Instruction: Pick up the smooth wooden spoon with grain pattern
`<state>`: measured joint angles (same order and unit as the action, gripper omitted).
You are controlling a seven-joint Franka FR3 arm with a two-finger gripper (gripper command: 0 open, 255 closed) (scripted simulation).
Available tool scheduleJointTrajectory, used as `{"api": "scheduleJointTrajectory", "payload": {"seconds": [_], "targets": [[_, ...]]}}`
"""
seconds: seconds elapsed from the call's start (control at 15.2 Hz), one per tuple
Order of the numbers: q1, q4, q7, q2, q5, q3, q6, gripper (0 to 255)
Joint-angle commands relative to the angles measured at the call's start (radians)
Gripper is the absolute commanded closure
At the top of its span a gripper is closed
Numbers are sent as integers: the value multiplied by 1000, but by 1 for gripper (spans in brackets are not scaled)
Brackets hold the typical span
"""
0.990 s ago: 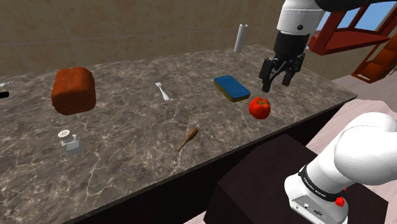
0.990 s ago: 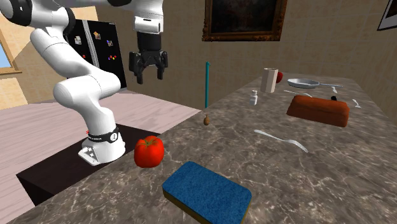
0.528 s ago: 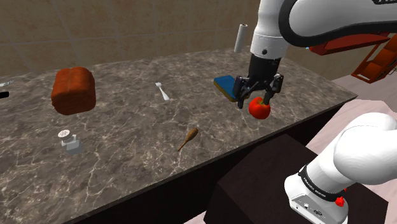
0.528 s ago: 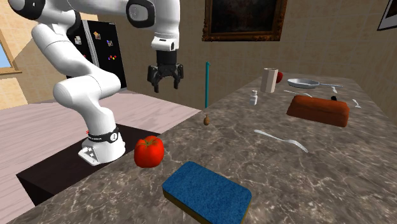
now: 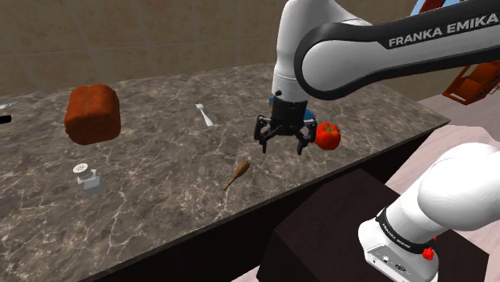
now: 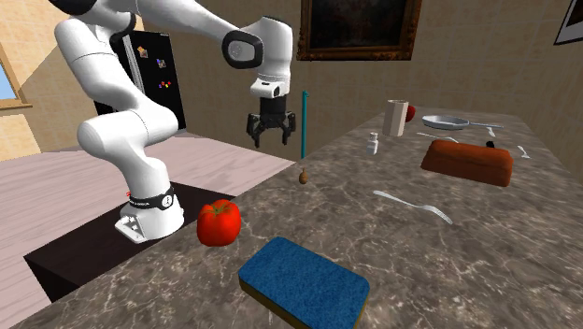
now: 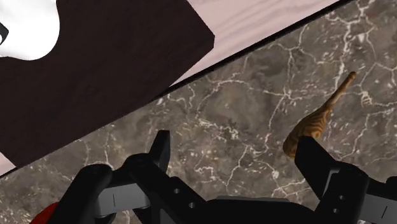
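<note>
Wooden spoon [image 5: 240, 170]; slim, grain-streaked; on veined marble [image 5: 160, 188]

Saw a dark stone-look countertop [image 5: 160, 184], brown with white marble veining, smooth and only faintly shiny. Noticed proper wood grain on the spoon [image 7: 313, 124], orange-brown streaks, smooth finish. Clocked the tomato [image 6: 219, 222] as glossy red and the sponge [image 6: 304, 280] as matt blue with a slightly pebbly top. Found the loaf [image 5: 93, 113] dull and crusty-looking. Read the arm [image 5: 352, 56] shell as smooth glossy white, the gripper [image 7: 236, 153] as matt black. Took the stand [image 7: 95, 70] for dark, faintly wood-grained. Couldn't tell the material of the plain white fork [image 6: 411, 205].
</note>
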<state>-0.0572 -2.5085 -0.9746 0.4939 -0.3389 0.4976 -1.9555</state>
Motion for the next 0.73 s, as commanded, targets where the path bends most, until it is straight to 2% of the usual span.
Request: {"api": "scheduleJointTrajectory", "payload": {"seconds": [0.0,0.26,0.53,0.66], "targets": [[-23,18,-98,-72,-1,50,-66,0],[-78,87,-308,-248,49,149,-186,0],[-123,176,-554,-450,178,218,-288,0],[-121,189,-607,-499,217,220,-317,0]]}}
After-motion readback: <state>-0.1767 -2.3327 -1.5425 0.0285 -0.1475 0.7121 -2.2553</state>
